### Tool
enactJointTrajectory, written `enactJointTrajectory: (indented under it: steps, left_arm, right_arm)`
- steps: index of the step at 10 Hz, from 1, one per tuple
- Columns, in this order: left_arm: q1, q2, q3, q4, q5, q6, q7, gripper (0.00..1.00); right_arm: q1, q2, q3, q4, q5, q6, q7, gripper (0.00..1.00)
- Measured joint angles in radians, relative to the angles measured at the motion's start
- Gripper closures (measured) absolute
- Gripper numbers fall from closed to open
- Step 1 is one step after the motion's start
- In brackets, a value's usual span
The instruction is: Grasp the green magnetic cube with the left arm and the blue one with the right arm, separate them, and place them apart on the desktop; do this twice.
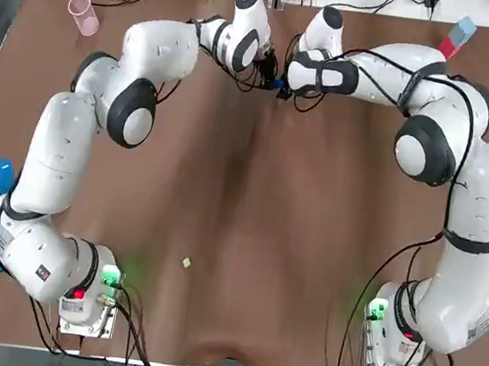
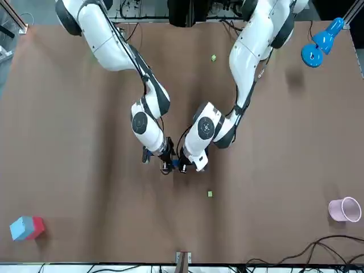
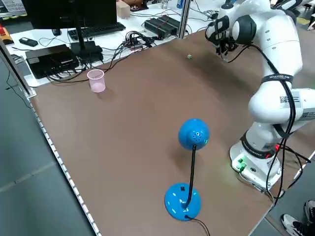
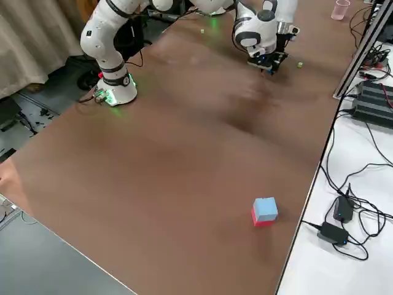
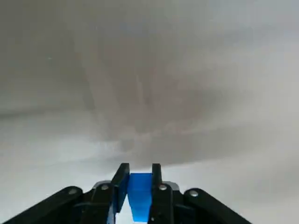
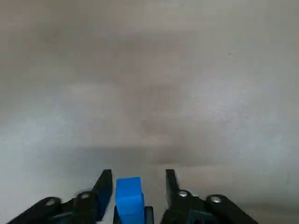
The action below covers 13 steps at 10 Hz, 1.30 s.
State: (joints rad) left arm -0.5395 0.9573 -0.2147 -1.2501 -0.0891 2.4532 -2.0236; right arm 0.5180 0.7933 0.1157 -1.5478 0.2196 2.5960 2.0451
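Your left pincer pinches a blue cube and your right pincer stands spread around blue too, both meeting at the top view's upper centre, with a green cube on the desk just below them in the front view.

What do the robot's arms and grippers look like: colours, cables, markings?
Both the left arm and right arm have white rounded shells with black joint rings, loose black cables and green-lit bases. The left gripper and right gripper are black.
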Motion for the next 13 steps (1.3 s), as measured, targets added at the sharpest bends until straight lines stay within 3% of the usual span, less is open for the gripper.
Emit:
enactJointTrajectory:
  steps: [1,2,6,8,11,13]
  left_arm:
    - [0.000,0.000,0.000,0.000,0.000,-0.001,0.000,0.76]
    - [0.000,0.000,0.000,0.000,0.000,-0.002,0.000,0.76]
    - [0.000,0.000,-0.001,0.000,0.000,-0.002,0.000,0.76]
    - [0.001,0.000,-0.001,0.000,0.000,-0.002,0.000,0.76]
    - [0.009,0.000,0.000,-0.003,0.000,-0.004,0.005,0.76]
    - [0.008,0.002,0.000,-0.007,0.000,0.011,0.005,0.76]
  right_arm:
    - [0.000,0.000,-0.002,0.001,0.000,0.000,0.000,0.72]
    - [-0.001,0.000,-0.002,0.002,0.000,0.001,0.000,0.77]
    - [0.000,-0.001,-0.009,0.002,-0.007,-0.004,-0.019,0.77]
    - [-0.002,-0.017,-0.012,-0.034,-0.012,-0.010,-0.138,0.77]
    - [-0.027,-0.133,-0.019,-0.215,-0.012,-0.013,-0.393,0.77]
    - [-0.025,-0.237,-0.013,-0.356,-0.012,-0.023,-0.458,0.77]
